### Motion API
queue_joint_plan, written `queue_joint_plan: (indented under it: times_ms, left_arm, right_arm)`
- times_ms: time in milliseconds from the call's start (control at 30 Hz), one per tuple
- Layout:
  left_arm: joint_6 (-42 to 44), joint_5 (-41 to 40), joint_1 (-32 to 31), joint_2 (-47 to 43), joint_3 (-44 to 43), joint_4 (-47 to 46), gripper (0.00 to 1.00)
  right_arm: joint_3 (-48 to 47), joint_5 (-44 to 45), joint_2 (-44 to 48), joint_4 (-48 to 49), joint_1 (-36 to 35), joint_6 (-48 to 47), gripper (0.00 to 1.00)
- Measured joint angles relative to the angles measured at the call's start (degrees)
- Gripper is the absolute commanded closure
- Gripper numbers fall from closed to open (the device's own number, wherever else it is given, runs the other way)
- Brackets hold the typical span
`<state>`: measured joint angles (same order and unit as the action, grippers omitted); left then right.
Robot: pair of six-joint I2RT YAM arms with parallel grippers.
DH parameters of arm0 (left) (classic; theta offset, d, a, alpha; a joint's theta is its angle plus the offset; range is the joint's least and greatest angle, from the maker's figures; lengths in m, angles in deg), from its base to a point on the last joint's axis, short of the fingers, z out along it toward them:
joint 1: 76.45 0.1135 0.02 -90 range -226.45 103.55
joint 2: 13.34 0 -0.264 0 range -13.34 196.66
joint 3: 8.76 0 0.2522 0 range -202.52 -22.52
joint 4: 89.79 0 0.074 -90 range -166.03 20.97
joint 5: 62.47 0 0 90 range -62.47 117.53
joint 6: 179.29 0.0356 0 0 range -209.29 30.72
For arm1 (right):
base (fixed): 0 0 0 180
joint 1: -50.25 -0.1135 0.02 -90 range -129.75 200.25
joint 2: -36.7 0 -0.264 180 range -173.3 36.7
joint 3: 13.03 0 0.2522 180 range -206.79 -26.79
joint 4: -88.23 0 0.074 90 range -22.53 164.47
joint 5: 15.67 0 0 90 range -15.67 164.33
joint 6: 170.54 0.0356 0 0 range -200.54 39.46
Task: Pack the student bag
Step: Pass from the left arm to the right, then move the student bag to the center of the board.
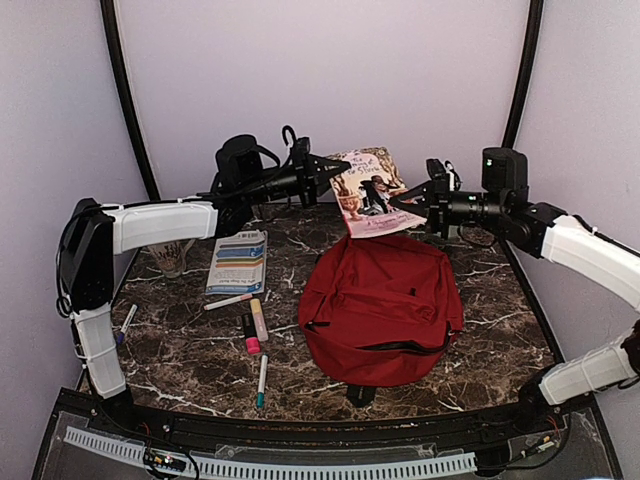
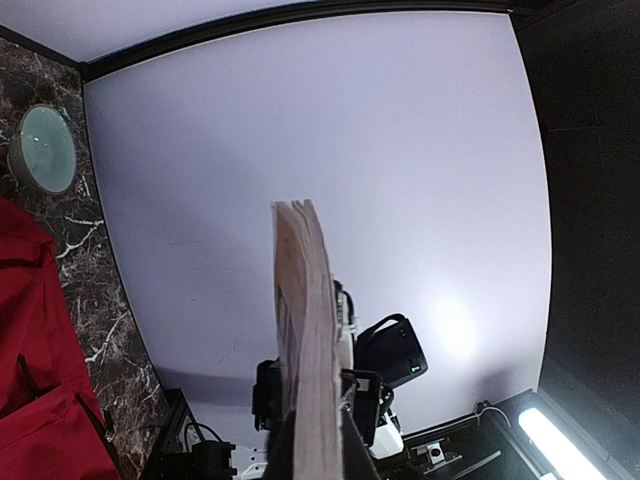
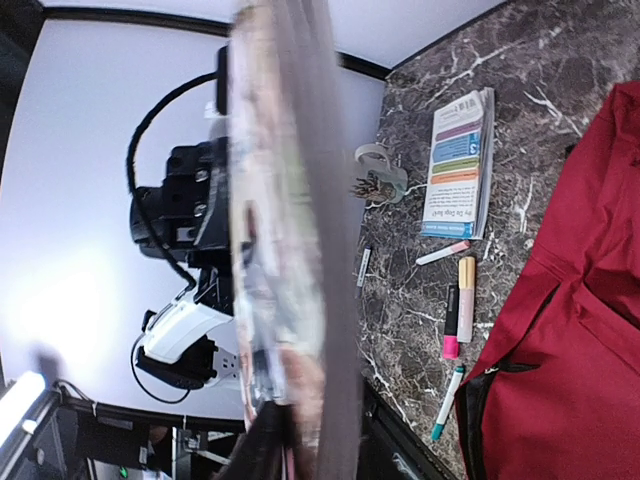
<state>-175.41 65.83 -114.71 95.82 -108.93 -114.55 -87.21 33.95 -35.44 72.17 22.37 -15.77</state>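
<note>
While both arms reach in over the far half of the table, I log what my screens give me:

Student bag: the red student bag (image 1: pixel 380 305) lies flat on the marble table (image 1: pixel 180 350), right of centre, with a black zip line curving across its near part.
Book: an illustrated book (image 1: pixel 368 195) hangs in the air above the bag's far edge, cover tilted toward the overhead camera.
Left gripper: the left gripper (image 1: pixel 324 171) is clenched on the book's left edge; on my left wrist view the page block rises straight up from between its jaws.
Right gripper: the right gripper (image 1: pixel 406 203) sits at the book's right edge. On the right wrist view dark fingers (image 3: pixel 262 445) flank the pages on both sides, but I cannot tell whether they press on the book.
Booklet: a blue booklet (image 1: pixel 237 262) lies flat to the left of the bag, apart from it.
Pens: a pink-and-white marker (image 1: pixel 229 300), a yellow highlighter (image 1: pixel 259 320), a pink highlighter (image 1: pixel 250 336) and a teal-tipped pen (image 1: pixel 261 382) lie loose between booklet and bag.
Mug: a patterned mug (image 1: pixel 172 257) stands near the left arm, left of the booklet.
</note>
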Motion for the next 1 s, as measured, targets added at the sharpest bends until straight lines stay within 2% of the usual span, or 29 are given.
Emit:
queue_joint_plan:
  times_ms: [100, 200, 333, 433, 567, 700, 733, 800, 833, 1000]
  left_arm:
    - [0.7, 0.02, 0.0, 0.74, -0.42, 1.31, 1.0]
    - [2.01, 0.46, -0.02, 1.07, -0.55, 2.69, 1.0]
    - [5.68, 1.27, -0.24, 1.07, -0.59, 6.21, 0.89]
    - [10.82, 2.86, -0.28, 0.81, -0.61, 11.28, 0.86]
    - [21.33, 4.15, -0.83, 0.04, -1.92, 21.92, 0.82]
    - [34.38, 1.97, -2.71, -1.88, -4.26, 34.07, 0.76]
    - [38.05, 0.83, -3.45, -2.47, -5.05, 37.13, 0.73]
    - [45.83, -1.99, -5.16, -3.69, -6.71, 42.84, 0.58]
    - [50.64, -4.2, -6.36, -4.31, -7.96, 46.66, 0.54]
    - [69.13, -14.78, -11.08, -5.05, -12.39, 61.11, 0.48]
  right_arm:
    - [-0.48, -0.76, 0.42, 1.84, 0.0, 0.15, 0.99]
    - [-0.44, -0.94, 0.74, 1.77, 0.0, 0.37, 1.0]
    - [-0.52, -0.28, 1.53, -1.07, 0.0, -0.74, 1.0]
    - [-0.76, 0.42, 2.25, -6.1, -0.11, -2.34, 1.0]
    - [-2.43, 3.76, 3.15, -16.65, -0.28, -6.32, 1.0]
    - [-2.95, 7.76, 5.68, -25.75, -0.5, -10.23, 1.0]
    - [-2.97, 8.7, 6.56, -27.78, -0.48, -10.95, 1.0]
    - [-2.99, 10.29, 8.22, -30.67, -0.42, -12.02, 1.0]
    - [-3.06, 11.82, 9.22, -32.46, -0.24, -12.22, 1.0]
    - [-3.69, 23.8, 12.74, -40.09, 2.36, -12.2, 1.0]
